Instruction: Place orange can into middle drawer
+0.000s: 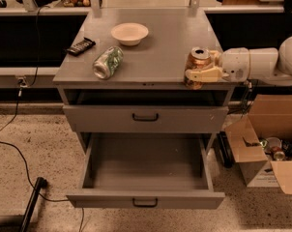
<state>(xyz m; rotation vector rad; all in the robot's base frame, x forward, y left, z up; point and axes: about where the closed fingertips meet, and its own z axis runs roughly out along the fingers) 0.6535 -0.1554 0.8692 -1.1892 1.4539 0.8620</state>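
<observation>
One end effector [199, 66] in view, at the front right corner of the grey cabinet's worktop [160, 52], reaching in from the right on a white arm [255, 64]. Its two pale fingers [204, 74] are closed against the sides of the orange can [196, 61], one across the near side and one behind; grip appears firm. Can upright, silver top showing, base level with the worktop's front edge; cannot tell whether it rests on the surface or hangs just above it. Can is not in the drawer. Directly below the worktop: a dark open recess [146, 96], then a closed drawer [184, 119] with a small dark handle at centre. Below that, the middle drawer [146, 163] is pulled fully out, a wide shallow grey tray with a dark handle [145, 203] on its front. Left on the worktop: a green-and-white can [108, 62] lying on its side, well apart from the orange can. Behind it, a shallow cream bowl [129, 33] near the centre rear. Far left edge: a flat dark bar-shaped object [80, 45], type not clear. Right of the cabinet on the speckled floor: an open cardboard box [271, 129] holding mixed small items. Left floor: a black cable [15, 149].
</observation>
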